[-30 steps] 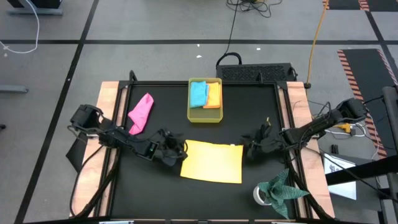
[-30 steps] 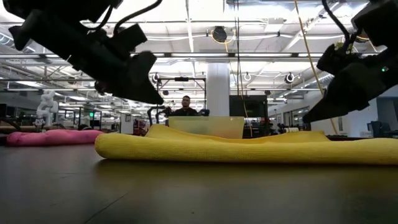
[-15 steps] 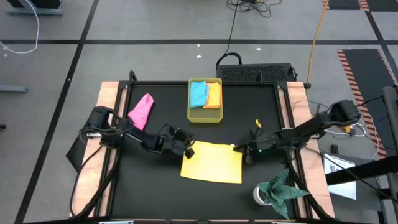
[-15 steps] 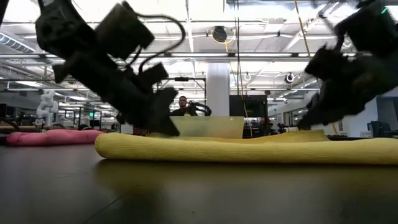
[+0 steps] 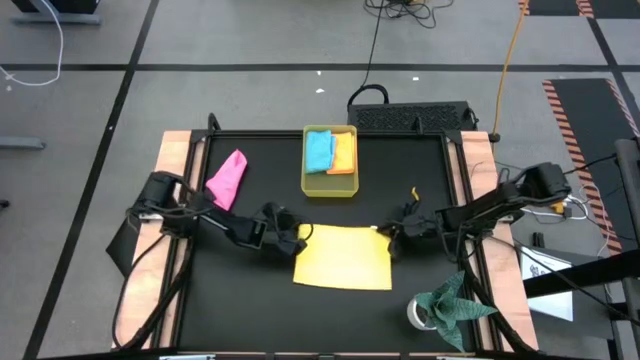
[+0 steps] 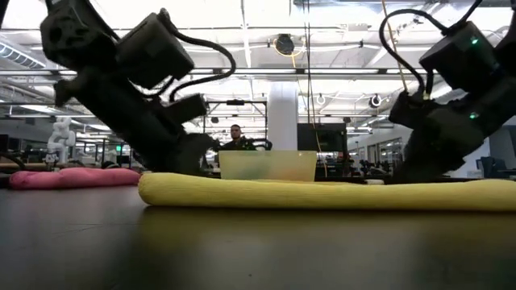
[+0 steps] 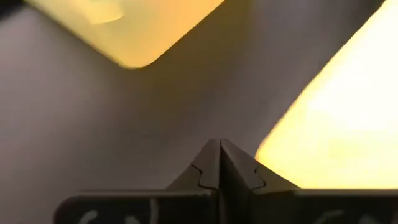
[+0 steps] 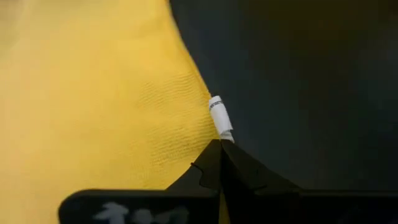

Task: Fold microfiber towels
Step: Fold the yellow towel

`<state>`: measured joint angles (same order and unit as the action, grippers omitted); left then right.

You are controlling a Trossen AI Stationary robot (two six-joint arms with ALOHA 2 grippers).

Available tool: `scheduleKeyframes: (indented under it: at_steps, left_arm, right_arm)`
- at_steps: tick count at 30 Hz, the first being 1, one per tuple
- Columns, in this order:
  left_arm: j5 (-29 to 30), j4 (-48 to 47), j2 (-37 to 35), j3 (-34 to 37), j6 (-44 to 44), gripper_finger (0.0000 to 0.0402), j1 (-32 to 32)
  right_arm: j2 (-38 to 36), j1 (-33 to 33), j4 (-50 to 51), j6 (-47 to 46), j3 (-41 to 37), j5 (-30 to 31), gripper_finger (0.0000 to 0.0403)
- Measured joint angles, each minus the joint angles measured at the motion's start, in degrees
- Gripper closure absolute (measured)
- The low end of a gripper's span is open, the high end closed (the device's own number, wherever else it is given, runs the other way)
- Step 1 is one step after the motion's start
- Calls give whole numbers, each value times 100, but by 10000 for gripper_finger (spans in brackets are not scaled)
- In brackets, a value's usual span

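Both pincers, left pincer (image 5: 297,236) and right pincer (image 5: 385,238), are pinching shut on far corners of the yellow towel (image 5: 343,257), likely limp, light, draping between them.

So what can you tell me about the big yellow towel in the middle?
The yellow towel is a soft, fuzzy-looking cloth lying flat on the black table, near its middle and in front of the yellow tray. It looks folded over, with a thick rounded edge facing the low camera. A small white tag sticks out at one corner. The left gripper is shut at its far left corner and the right gripper is shut at its far right corner, by the tag.
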<state>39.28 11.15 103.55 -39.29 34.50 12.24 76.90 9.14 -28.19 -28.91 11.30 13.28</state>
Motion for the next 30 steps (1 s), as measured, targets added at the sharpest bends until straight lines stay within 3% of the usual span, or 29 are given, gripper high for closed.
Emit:
scheduleKeyframes:
  at_steps: [5,9,11,15,19,23,30]
  left_arm:
    - [432,-506,-590,1,165,393,214]
    - [458,72,-746,1,-215,380,371]
    - [98,633,-727,-3,-639,382,392]
    - [-625,1449,-443,-6,-1207,398,285]
    - [-719,1771,3,-16,-1197,389,99]
    - [-816,1430,319,-7,-867,390,-118]
    - [-861,765,190,-21,-420,389,-122]
  right_arm:
    - [-753,6,308,-38,-5,-160,402]
    - [-922,91,9,44,-5,-355,403]
    - [-892,150,-306,128,-5,-477,403]
    - [-529,219,-1119,325,1,-520,403]
    - [162,105,-1544,403,70,-469,403]
    - [933,-190,-1858,411,234,-367,403]
    - [1799,-618,-2043,468,445,-280,403]
